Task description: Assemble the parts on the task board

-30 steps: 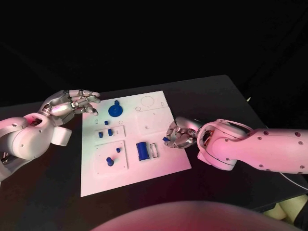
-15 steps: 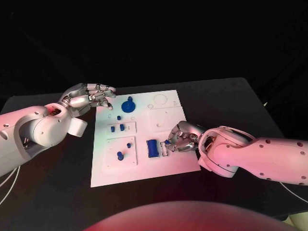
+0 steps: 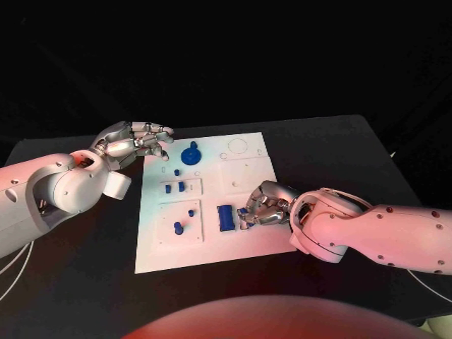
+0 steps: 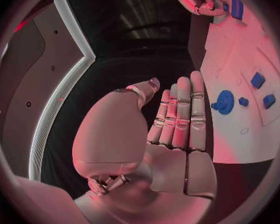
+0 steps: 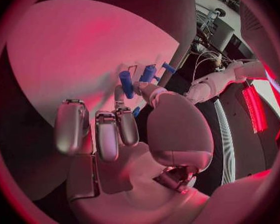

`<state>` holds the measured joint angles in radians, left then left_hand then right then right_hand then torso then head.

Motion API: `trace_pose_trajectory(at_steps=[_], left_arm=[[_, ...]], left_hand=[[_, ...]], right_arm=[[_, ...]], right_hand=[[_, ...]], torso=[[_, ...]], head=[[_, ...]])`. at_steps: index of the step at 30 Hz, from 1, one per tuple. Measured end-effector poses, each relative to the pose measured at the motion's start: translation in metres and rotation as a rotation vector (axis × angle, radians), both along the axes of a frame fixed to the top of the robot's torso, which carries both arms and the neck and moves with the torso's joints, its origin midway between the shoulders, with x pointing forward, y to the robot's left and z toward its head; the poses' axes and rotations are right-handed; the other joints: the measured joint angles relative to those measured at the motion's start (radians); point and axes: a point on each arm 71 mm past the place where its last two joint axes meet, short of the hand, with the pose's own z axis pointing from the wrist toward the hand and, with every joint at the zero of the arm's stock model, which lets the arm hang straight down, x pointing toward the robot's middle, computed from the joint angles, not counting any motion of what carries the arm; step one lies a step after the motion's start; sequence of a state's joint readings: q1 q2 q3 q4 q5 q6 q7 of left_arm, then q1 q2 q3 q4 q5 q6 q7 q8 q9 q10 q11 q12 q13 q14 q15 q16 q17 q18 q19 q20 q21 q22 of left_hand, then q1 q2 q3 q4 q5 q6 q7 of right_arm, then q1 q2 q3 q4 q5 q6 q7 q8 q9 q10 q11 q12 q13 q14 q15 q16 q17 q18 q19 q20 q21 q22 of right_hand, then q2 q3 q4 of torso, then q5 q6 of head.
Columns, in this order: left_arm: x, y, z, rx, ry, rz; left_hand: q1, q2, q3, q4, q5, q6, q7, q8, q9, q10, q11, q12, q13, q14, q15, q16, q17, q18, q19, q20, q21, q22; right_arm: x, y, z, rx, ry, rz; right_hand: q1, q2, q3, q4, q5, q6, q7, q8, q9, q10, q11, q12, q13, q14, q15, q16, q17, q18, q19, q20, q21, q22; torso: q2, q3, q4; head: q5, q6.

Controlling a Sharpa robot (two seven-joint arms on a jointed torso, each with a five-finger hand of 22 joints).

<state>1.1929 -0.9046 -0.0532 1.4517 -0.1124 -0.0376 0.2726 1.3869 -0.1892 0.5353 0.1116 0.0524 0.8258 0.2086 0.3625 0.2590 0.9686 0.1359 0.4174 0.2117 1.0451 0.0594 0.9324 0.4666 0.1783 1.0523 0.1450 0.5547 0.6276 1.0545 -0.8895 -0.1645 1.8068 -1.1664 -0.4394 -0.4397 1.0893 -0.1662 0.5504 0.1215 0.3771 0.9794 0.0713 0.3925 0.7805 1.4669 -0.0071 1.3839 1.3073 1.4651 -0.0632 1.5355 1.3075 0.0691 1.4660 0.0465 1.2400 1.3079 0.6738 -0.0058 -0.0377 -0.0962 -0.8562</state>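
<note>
Seating step, apparently: right robot hand (image 3: 262,207) curled at the task board (image 3: 248,244) right edge, pinching a small blue part (image 3: 246,209) beside the blue block (image 3: 225,217). Left robot hand (image 3: 136,143) part open, empty, far-left corner. Next: align, press down.

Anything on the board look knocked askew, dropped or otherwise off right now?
Nothing stands out. The task board lies flat on the black table, and the blue gear and the other blue parts sit on it. The right hand works at the board's edge by the blue block; the left hand is off its far corner.
</note>
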Motion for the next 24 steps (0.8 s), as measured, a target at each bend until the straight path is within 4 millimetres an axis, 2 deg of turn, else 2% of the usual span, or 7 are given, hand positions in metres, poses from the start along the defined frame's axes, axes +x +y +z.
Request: trace_pose_trajectory(at_steps=[8,16,20,24], left_arm=[[0.0001,0.0001,-0.0001,0.0,0.0,0.0],[0.0001,0.0002,-0.0002,0.001,0.001,0.0],[0.0002,0.0003,-0.0002,0.001,0.001,0.0],[0.0002,0.0004,-0.0002,0.001,0.001,0.0]], left_hand=[[0.0,0.0,0.0,0.0,0.0,0.0,0.0,0.0,0.0,0.0,0.0,0.0,0.0,0.0,0.0,0.0,0.0,0.0,0.0,0.0,0.0,0.0],[0.0,0.0,0.0,0.0,0.0,0.0,0.0,0.0,-0.002,0.0,0.0,0.006,-0.001,0.0,0.0,0.0,0.0,0.0,0.0,0.0,0.0,0.0],[0.0,0.0,0.003,0.003,0.0,-0.002,0.002,0.0,-0.002,0.0,0.0,0.006,-0.001,0.0,0.0,0.0,0.0,0.0,0.0,0.0,0.0,0.0],[0.0,0.0,0.003,0.003,0.0,-0.002,0.002,0.0,-0.002,0.0,0.0,0.006,-0.001,0.0,0.0,0.0,0.0,0.0,0.0,0.0,0.0,0.0]], right_arm=[[0.0003,-0.0001,-0.0016,-0.009,0.007,0.005],[0.001,0.0,-0.002,-0.015,0.006,0.008],[0.0007,0.0008,-0.0024,-0.016,0.006,0.011],[0.0007,0.0011,-0.0024,-0.017,0.005,0.013]], right_hand=[[-0.01,-0.01,-0.01,0.01,-0.025,0.015,-0.015,0.006,0.008,0.0,0.0,0.0,0.0,0.0,-0.007,0.0,0.0,0.0,0.0,-0.007,0.0,0.0],[-0.038,-0.02,-0.034,0.03,-0.051,0.021,-0.021,0.014,0.014,0.0,0.0,0.0,0.0,0.0,-0.007,0.0,0.0,0.0,0.0,-0.007,-0.009,0.0],[-0.043,-0.025,-0.05,0.042,-0.076,0.018,-0.018,0.018,0.015,0.0,0.0,0.0,0.0,0.0,-0.007,0.0,0.0,0.0,0.0,-0.007,-0.013,0.0],[-0.049,-0.019,-0.065,0.057,-0.107,0.017,-0.017,0.018,0.016,0.0,0.0,0.0,0.0,0.0,-0.007,0.0,0.0,0.0,0.0,-0.007,-0.013,0.0]], torso=[[0.0,0.0,-0.0003],[0.0,-0.0002,-0.0002],[0.0,-0.0001,0.0001],[0.0,-0.0005,0.0003]], head=[[0.002,-0.004],[-0.001,-0.005],[-0.001,-0.004],[-0.002,-0.004]])
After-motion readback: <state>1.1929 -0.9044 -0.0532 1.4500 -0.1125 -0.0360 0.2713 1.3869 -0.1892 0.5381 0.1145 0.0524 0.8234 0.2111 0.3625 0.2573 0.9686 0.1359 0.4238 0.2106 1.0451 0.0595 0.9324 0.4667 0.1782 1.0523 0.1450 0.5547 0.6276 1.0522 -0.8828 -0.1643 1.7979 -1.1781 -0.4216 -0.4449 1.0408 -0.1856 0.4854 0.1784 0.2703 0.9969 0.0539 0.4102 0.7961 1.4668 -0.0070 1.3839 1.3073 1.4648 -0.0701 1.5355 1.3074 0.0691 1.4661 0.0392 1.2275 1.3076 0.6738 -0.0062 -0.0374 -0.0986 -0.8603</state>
